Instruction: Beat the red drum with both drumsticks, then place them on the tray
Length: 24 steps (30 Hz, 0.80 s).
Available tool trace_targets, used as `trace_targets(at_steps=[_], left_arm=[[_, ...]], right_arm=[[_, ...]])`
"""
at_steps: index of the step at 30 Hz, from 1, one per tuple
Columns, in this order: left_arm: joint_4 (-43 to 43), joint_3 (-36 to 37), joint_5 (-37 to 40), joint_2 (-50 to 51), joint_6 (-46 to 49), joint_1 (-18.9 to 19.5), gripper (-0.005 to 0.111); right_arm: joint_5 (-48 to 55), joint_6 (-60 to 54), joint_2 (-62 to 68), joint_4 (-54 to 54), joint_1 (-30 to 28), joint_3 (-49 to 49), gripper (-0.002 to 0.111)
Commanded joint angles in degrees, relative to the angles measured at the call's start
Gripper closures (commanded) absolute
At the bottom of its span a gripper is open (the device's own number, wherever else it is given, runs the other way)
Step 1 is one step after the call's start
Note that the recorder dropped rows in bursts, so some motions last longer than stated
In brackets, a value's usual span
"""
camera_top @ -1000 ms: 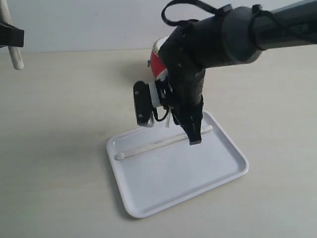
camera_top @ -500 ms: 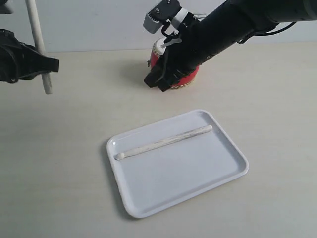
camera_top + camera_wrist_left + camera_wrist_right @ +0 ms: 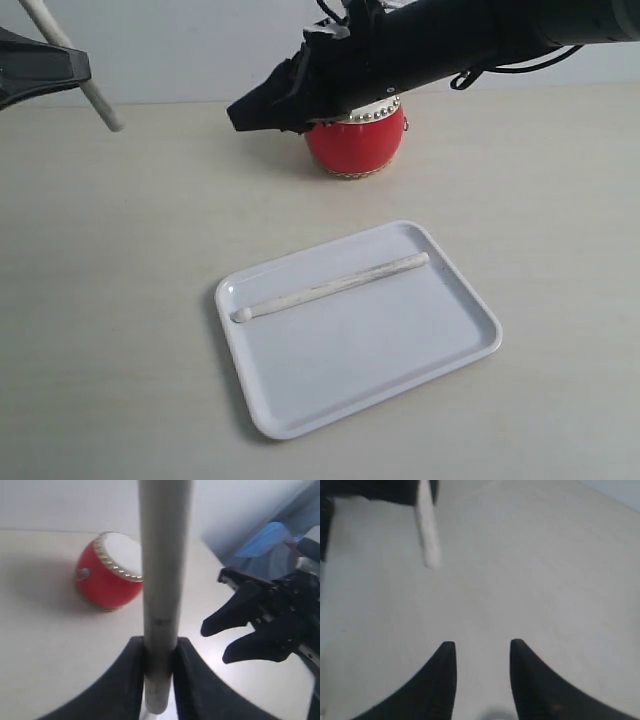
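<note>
Drumsticks (image 3: 330, 287), the two pale, slender, tapered wooden sticks, are now parted, one laid down and one in the air. The black right end effector (image 3: 243, 113) has its fingers spread and grips nothing. A second ago it was low over the flat white plastic tray (image 3: 470, 352), right at the stick; it has since lifted clear and swung up and across in front of the small glossy red drum with the cream skin and gold studs (image 3: 355, 140), leaving that stick lying diagonally inside the tray. The right arm is now reaching toward the left end effector, and the space over the tray is open again. The black left end effector (image 3: 159, 650) is pinching the held drumstick (image 3: 103, 108) near its butt, high at the far left edge of the exterior view and well apart from the tray. That stick stood nearly upright half a second ago and now tilts, tip down toward the pale counter (image 3: 120, 300). What remains, by my reading, is carrying this stick over to lie beside its twin
</note>
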Motion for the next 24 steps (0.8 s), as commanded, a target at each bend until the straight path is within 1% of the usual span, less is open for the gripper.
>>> trace_targets(at_steps=[1,3,6,8,10,13,15,18,24], left_arm=[[-3.8,-0.3,8.2,4.1,6.0,0.4,0.107],[-3.3,-0.3,8.2,5.4,7.2,0.3,0.107],[-3.7,-0.3,8.2,7.2,8.6,-0.1,0.107],[-5.0,-0.3,8.2,8.2,8.6,-1.1,0.107],[-5.6,-0.3,8.2,9.0,9.1,-2.9,0.107],[-5.7,-0.3,8.2,9.2,12.6,-5.7,0.107],[-5.8,-0.3,8.2,9.2,13.1,-7.3,0.107],[-5.8,-0.3,8.2,9.2,13.1,-8.6,0.107],[-5.7,-0.3,8.2,9.2,13.1,-10.7,0.107]], right_arm=[[10.2,-3.3,-0.4,8.1,-0.3,-0.1,0.061],[10.1,-3.3,-0.4,8.4,-0.3,-0.1,0.055],[8.2,-1.4,-0.3,7.9,-0.2,-0.1,0.053],[8.2,0.3,0.3,7.9,0.1,-0.1,0.053],[9.0,0.3,0.8,7.9,0.5,-0.1,0.053],[9.2,0.4,1.3,7.4,1.2,-0.1,0.053],[9.6,2.4,1.6,6.6,1.1,-0.1,0.053],[9.6,4.2,1.7,3.6,1.5,-0.1,0.053],[10.6,5.1,1.7,1.3,1.5,-0.1,0.053]])
